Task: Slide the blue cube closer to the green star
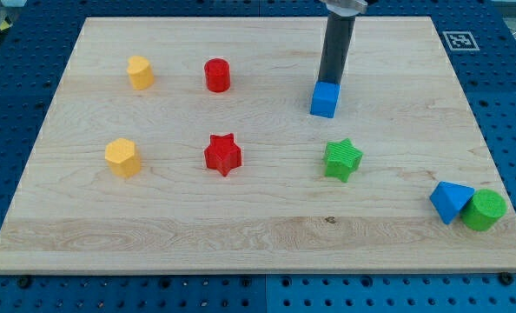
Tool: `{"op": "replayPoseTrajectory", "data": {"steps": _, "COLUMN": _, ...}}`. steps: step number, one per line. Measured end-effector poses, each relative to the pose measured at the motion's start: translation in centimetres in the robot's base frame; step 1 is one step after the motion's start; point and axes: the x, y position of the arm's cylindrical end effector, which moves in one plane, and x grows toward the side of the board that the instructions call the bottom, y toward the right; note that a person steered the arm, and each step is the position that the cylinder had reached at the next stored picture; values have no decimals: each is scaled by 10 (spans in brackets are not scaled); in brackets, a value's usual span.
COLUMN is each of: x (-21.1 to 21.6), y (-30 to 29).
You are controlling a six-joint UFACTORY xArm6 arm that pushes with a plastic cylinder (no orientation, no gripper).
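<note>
The blue cube (325,100) sits on the wooden board (258,217) right of centre, in the upper half. The green star (342,160) lies below it and slightly to the view's right, about a block's width apart from it. My dark rod comes down from the view's top, and my tip (331,81) stands right behind the blue cube's top edge, touching or nearly touching it.
A red cylinder (217,75) and a yellow block (140,72) sit at upper left. A red star (222,154) and a yellow hexagonal block (122,157) sit at mid-left. A blue triangular block (450,201) and a green cylinder (484,210) touch at lower right.
</note>
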Motion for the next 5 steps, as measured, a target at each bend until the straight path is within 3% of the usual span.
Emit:
{"op": "replayPoseTrajectory", "data": {"steps": 2, "x": 59, "y": 0}}
{"op": "replayPoseTrajectory", "data": {"steps": 3, "x": 67, "y": 0}}
{"op": "replayPoseTrajectory", "data": {"steps": 4, "x": 52, "y": 4}}
{"op": "replayPoseTrajectory", "data": {"steps": 5, "x": 11, "y": -11}}
